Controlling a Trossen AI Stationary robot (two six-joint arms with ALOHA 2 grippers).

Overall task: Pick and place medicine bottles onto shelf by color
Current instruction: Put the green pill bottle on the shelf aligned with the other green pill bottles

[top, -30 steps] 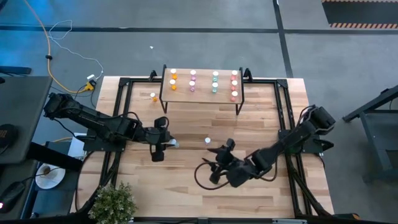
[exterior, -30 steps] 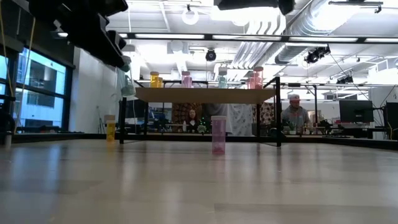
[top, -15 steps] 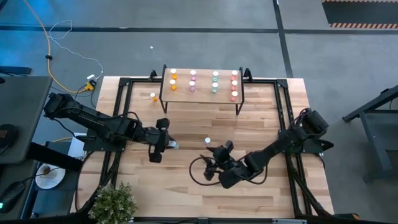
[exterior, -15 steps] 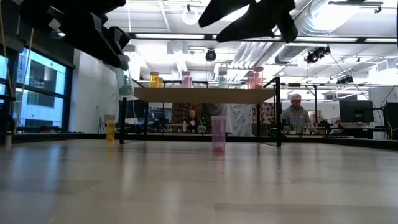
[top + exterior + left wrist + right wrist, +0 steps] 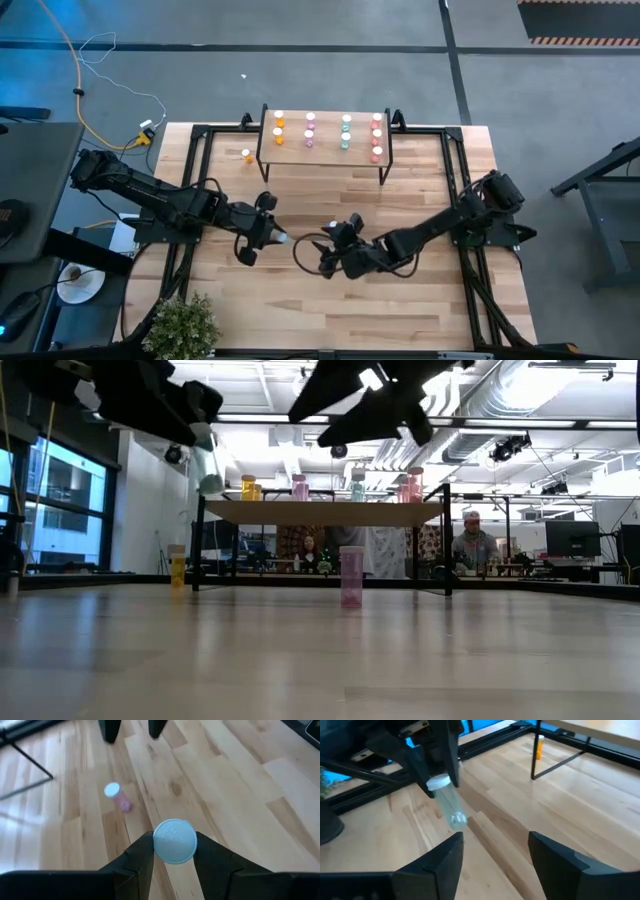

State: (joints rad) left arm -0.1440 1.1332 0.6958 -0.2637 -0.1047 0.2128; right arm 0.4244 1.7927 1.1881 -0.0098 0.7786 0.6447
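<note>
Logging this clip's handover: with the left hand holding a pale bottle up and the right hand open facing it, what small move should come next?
Probably the right hand should ease forward until its open fingers straddle the bottle that the left hand grips by the cap end above the table; the bottle hangs ahead of those fingers, not yet between them.

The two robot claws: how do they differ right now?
The left gripper is clamped on a pale teal bottle held in the air; the right gripper is open and empty. The left gripper carries its load, while the right gripper faces it. Both hover above the table.
</note>
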